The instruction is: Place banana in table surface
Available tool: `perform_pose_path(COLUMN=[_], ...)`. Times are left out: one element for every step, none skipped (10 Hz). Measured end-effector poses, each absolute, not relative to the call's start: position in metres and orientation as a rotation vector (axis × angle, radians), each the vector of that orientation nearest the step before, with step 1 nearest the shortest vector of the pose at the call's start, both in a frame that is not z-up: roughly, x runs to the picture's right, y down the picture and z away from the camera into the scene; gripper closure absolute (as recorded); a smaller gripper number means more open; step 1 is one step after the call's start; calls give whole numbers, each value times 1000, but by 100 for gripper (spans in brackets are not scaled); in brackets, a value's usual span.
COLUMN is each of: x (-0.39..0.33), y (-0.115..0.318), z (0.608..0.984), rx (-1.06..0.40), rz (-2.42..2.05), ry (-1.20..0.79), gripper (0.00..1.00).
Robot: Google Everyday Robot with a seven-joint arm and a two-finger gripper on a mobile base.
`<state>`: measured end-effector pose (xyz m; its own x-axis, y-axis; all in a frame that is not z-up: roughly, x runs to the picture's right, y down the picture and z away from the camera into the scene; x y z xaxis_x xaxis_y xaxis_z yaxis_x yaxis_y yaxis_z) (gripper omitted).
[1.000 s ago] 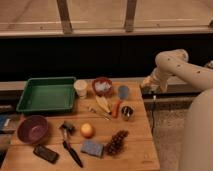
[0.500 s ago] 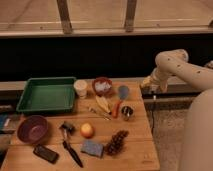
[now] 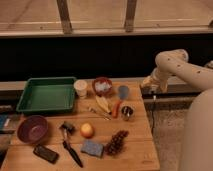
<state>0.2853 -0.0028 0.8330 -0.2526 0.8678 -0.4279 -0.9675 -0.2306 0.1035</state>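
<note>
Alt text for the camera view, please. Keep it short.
A banana lies beside a carrot on a cluttered wooden table, with a green tray at its far left. The robot's gripper hangs open and empty just off the table's far right corner.

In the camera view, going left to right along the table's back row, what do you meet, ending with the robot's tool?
Green tray, white cup, red bowl, blue-grey cup, tool beyond the table's right edge.

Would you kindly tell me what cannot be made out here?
Camera view:
- Red bowl's contents: too small to identify.
- Blue thing, left: cut off by the picture edge.
- Robot body: cut off at right; its tool hangs beside the table surface's right edge.
</note>
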Motion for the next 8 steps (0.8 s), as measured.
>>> perform_pose_path(x=[285, 284, 280, 271, 254, 231, 203, 168], y=[-3, -4, -4, -7, -11, -15, -18, -17], z=[833, 832, 831, 830, 830, 829, 828, 824], rx=[-329, -333, -341, -349, -365, -382, -401, -434], rz=[1792, 1785, 1766, 1743, 1712, 1670, 1615, 1542], ry=[409, 403, 387, 370, 345, 317, 288, 252], gripper=[26, 26, 26, 26, 26, 26, 26, 26])
